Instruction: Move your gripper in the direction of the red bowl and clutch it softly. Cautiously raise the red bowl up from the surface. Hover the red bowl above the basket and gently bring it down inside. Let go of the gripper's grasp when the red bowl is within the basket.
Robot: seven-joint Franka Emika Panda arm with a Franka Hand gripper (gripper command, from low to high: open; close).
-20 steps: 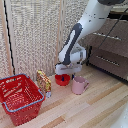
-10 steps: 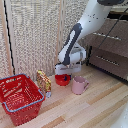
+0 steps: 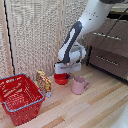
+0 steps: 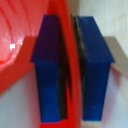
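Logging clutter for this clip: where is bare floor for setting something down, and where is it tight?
Bare wood floor lies on the exterior view's right of the basket, in front of the pink mug. Crowded: packet, red bowl, gripper and mug sit clustered by the screen.

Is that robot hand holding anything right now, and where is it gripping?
Yes: the gripper pinches the red bowl by its rim, one finger on each side.

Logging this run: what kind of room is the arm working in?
Probably a home-style room or mock-up: light wooden floor, a woven screen behind, and dark drawers on the exterior view's right.
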